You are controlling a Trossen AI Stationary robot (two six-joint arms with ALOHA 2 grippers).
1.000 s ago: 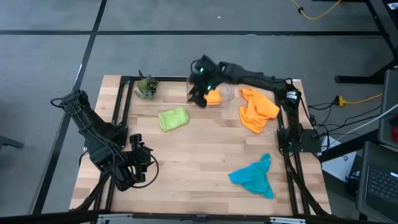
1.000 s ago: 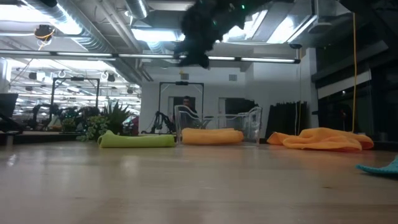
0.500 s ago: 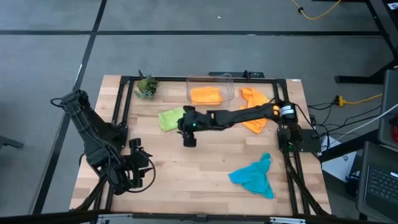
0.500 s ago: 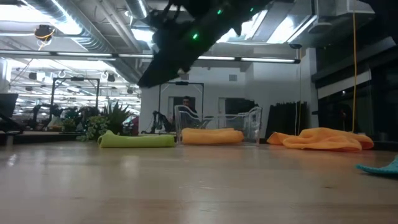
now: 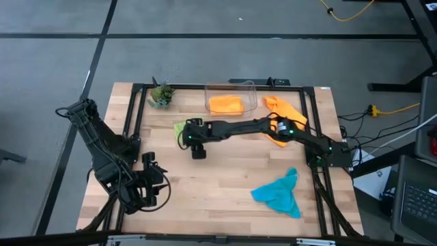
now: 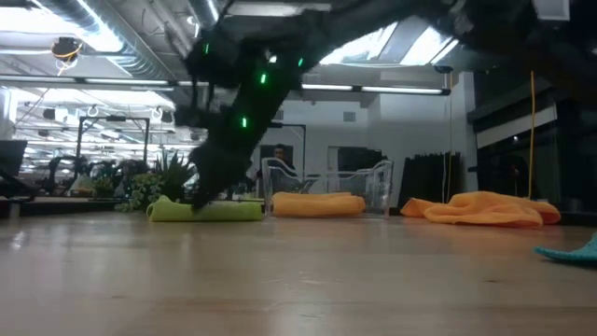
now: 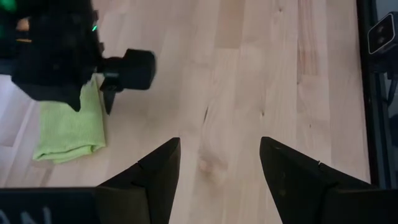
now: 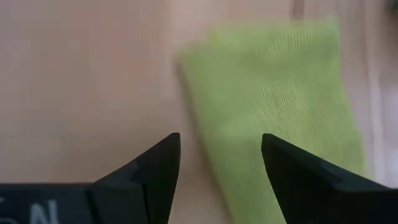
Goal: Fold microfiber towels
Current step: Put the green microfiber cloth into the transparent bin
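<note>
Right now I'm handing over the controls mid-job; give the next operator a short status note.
Right gripper: open, empty, stretched across the table over the green towel.
Left gripper: open, empty, parked at the near left corner.
Done: one orange towel lies folded in the clear bin; the green one looks folded on the table beside the bin.
Left: the second orange towel lies crumpled right of the bin, and the blue towel lies crumpled near the front right.

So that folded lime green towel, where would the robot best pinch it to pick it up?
Probably at the edge nearest the right gripper, coming down from above. The lime green towel lies flat and folded on the table, so the open fingers can straddle that layered edge and close on it. The left gripper waits at the table's near left corner.
</note>
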